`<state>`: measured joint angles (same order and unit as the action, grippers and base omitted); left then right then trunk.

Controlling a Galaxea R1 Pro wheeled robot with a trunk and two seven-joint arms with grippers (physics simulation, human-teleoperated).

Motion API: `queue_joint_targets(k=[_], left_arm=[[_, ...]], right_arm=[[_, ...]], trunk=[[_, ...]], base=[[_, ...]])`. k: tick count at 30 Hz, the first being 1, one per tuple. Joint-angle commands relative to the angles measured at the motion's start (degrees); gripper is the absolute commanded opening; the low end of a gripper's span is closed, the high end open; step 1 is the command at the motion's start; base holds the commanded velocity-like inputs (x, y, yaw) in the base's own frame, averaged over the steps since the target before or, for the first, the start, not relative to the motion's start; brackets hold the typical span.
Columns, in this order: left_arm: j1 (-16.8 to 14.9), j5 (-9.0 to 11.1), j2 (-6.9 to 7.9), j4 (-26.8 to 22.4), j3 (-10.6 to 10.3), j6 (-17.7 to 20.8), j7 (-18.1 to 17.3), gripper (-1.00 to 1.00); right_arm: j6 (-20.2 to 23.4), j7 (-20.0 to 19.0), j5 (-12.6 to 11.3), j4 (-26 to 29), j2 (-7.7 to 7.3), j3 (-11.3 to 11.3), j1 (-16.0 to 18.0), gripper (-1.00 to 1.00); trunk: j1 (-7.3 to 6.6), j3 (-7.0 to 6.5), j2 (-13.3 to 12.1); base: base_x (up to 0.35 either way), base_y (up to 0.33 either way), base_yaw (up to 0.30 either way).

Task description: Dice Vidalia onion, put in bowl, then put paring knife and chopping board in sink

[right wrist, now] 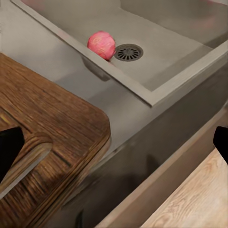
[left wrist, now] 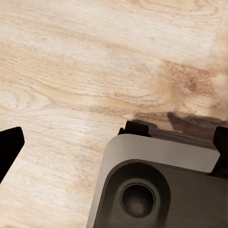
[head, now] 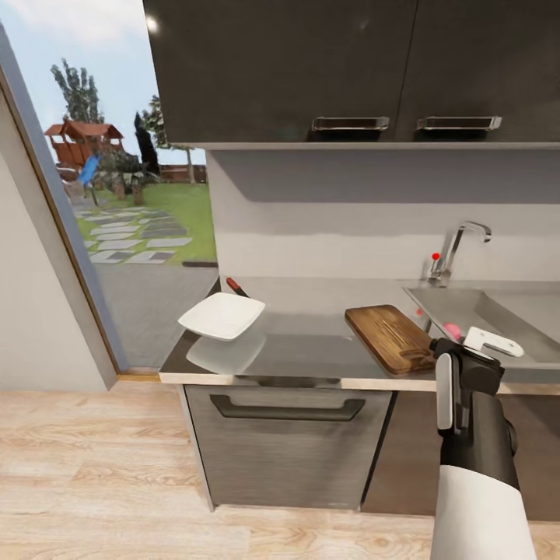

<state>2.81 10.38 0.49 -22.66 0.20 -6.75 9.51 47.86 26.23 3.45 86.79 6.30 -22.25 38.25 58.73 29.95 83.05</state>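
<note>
The right hand hovers with fingers spread and holding nothing, just above the handle end of the chopping board at the front edge of the surface. Beyond it the pink onion lies in the sink beside the round drain. Farther off, past the board, sit the white bowl and the paring knife behind it.
</note>
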Motion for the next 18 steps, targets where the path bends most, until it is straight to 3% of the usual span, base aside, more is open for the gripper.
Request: queue_joint_targets(k=[1, 14, 18], left_arm=[[0.0, 0.5, 0.02, -0.1, -0.1, -0.1, 0.1, 1.00], [0.0, 0.5, -0.02, -0.1, -0.1, -0.1, 0.1, 1.00], [0.0, 0.5, -0.03, -0.1, -0.1, -0.1, 0.1, 1.00]], right_arm=[[0.4, -0.1, 0.3, 0.0, 0.07, 0.0, 0.1, 1.00], [0.6, 0.0, 0.2, 0.0, 0.13, 0.1, 0.1, 1.00], [0.7, -0.1, 0.2, 0.0, 0.86, 0.2, 0.0, 1.00]], trunk=[[0.00, 0.09, 0.0], [0.00, 0.30, 0.0], [0.00, 0.41, 0.0]], base=[[0.000, 0.000, 0.000], [0.000, 0.000, 0.000], [0.000, 0.000, 0.000]])
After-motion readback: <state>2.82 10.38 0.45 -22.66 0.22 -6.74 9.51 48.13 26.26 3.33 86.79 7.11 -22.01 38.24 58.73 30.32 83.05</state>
